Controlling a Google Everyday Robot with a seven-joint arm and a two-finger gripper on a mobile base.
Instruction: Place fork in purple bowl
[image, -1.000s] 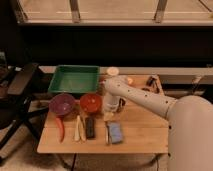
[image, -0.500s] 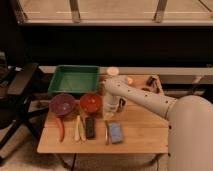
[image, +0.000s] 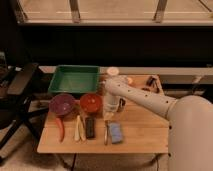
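My tool (image: 113, 106) is hanging closed over a crowded wooden counter (image: 145, 135) in a dim room.

The fork (image: 106, 133) is lying flat near the front edge, just beside a blue pad (image: 116, 132) and well apart from the purple bowl (image: 62, 104), which is sitting at the left next to an orange-red bowl (image: 91, 102). A green tray (image: 75, 80) is resting behind both bowls. A black chair (image: 20, 92) is standing off the counter's left end, and a dark wall (image: 125, 47) is running behind under a bright window (image: 115, 10).
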